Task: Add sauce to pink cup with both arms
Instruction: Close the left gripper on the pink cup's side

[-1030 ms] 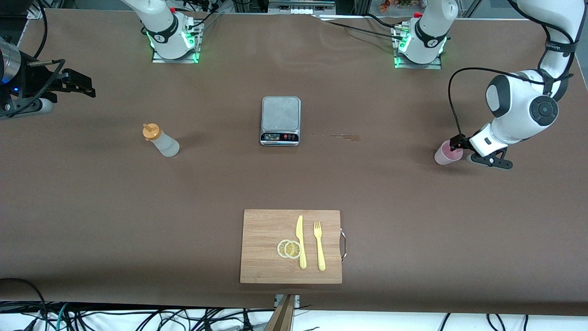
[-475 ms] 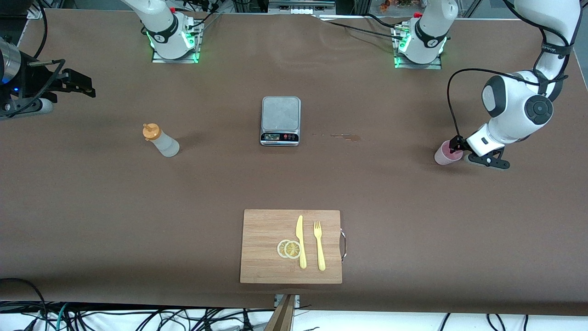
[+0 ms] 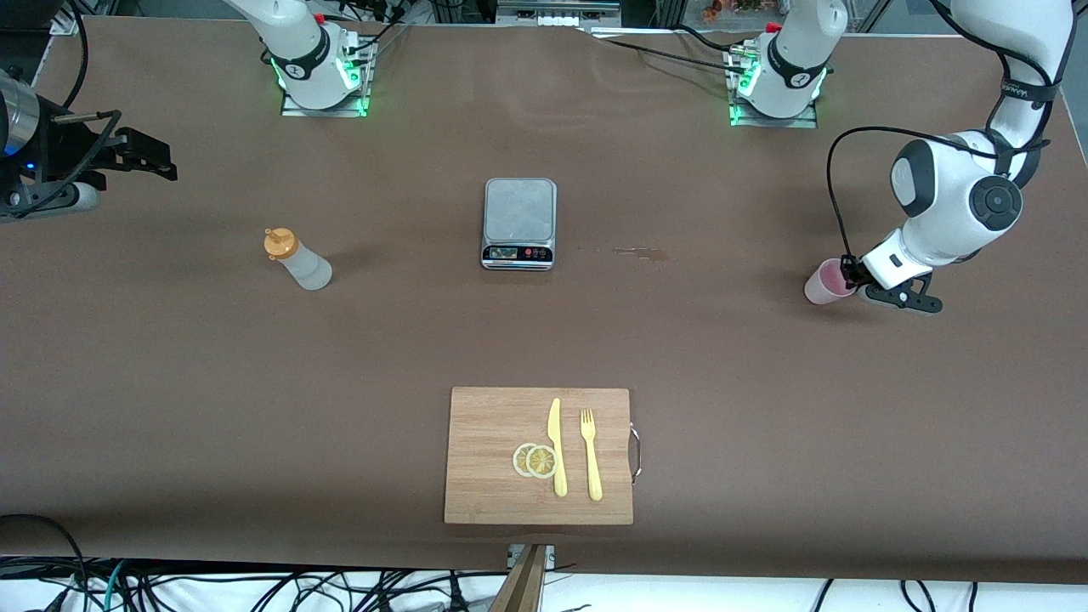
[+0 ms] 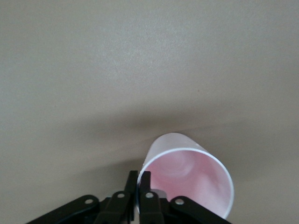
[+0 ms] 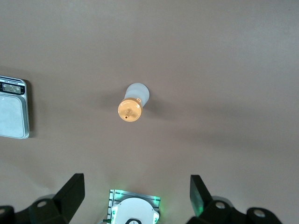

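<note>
brown table [image 3: 765, 442], largest thing in view, wide bare stretches on every side of the objects. at its 6 o'clock, close to the camera-side edge: wooden cutting board [image 3: 489, 425] carrying two lemon slices [image 3: 535, 461], a yellow knife [image 3: 557, 446] and a yellow fork [image 3: 590, 454]. near the centre: kitchen scale [image 3: 519, 212], with a small spill mark [image 3: 633, 252] just beside it toward the left arm's end.

left gripper [image 3: 847, 270] at the table's 3 o'clock, down at the pink cup [image 3: 823, 284]: fingers [image 4: 145, 186] pinched together on the cup's rim, wall of the cup clamped between them, cup standing upright. open table all around the cup, edge of the table well apart.

right gripper [image 3: 140, 157] waiting above the table's 9 o'clock edge, fingers [image 5: 72, 189] spread wide, holding nothing, sauce bottle [image 5: 132, 103] seen in the gap from above. sauce bottle upright toward the right arm's end, at about 9 o'clock from the scale, well apart from it, untouched, clear room around.
</note>
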Robot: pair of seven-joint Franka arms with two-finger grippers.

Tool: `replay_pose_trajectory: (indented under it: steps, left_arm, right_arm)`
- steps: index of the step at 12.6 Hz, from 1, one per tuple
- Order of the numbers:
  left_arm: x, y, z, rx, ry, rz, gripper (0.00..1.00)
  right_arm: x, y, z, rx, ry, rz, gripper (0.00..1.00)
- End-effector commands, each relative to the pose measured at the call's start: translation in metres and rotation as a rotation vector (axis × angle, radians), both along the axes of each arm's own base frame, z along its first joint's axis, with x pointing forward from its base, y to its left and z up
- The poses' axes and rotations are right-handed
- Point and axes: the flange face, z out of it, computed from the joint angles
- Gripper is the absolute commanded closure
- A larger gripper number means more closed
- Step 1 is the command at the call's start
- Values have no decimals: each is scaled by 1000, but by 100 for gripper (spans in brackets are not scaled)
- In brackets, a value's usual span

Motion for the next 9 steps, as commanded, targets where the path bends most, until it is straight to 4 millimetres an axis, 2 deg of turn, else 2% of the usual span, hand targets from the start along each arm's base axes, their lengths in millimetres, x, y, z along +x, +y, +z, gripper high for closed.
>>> replay_pose_trajectory:
  steps: [1, 2, 3, 5, 6, 9]
  left_arm:
    - [6, -4, 11, 3, -19, -2, 100]
    - [10, -8, 18, -19, -13, 18, 100]
    - [15, -21, 29, -54, 7, 28, 100]
    - [37, -60, 57, -84, 17, -14, 100]
    - [45, -85, 69, -108, 15, -20, 100]
    - [52, -188, 102, -184, 47, 12, 100]
  right_arm:
    - [-1, -2, 4, 15, 4, 11, 0]
    - [-1, -1, 4, 15, 4, 13, 0]
    - [-1, -2, 4, 15, 4, 11, 0]
    - [-1, -2, 4, 15, 4, 11, 0]
    - [-1, -2, 4, 15, 4, 11, 0]
    - [0, -2, 3, 15, 7, 11, 0]
